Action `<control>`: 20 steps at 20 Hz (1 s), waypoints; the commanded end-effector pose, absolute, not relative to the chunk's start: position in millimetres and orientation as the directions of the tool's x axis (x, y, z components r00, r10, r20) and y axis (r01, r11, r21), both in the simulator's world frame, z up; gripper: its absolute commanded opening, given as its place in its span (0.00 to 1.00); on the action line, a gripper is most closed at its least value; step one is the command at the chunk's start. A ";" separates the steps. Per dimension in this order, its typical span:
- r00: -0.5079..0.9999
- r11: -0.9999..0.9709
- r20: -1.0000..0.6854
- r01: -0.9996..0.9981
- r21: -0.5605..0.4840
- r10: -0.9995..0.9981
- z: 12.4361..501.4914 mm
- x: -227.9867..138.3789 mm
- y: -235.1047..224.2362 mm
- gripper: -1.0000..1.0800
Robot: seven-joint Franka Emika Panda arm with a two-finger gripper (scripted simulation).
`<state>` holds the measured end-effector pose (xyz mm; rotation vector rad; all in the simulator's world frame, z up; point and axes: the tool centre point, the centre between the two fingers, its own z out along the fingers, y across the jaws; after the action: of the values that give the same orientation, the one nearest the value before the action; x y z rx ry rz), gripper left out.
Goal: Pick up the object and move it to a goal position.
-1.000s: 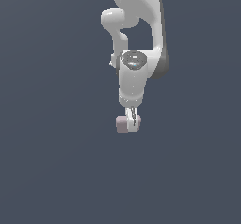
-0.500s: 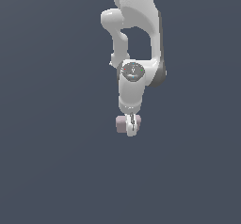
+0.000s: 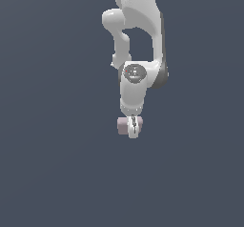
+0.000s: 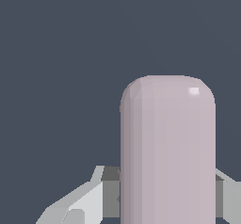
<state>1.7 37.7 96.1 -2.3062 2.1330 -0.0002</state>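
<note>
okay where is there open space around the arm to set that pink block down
The dark grey ground is bare on both sides of the arm in the exterior view, and below the hand. The only crowded spot is at the hand itself, where the fingers flank the pink block.

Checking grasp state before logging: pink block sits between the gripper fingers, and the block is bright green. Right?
Not quite. The block does sit between the gripper fingers, but it is pale mauve-pink, not bright green. The wrist view shows the colour plainly.
</note>
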 end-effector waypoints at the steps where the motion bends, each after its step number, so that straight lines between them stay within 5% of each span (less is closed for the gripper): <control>1: 0.078 -0.078 0.000 -0.997 0.000 -0.997 95.7 1.6 37.7 0.00; 20: 0.077 -0.077 0.002 -0.997 0.000 -0.997 189.3 12.8 118.9 0.00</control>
<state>11.4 108.1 176.5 -2.3065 2.1346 -0.0018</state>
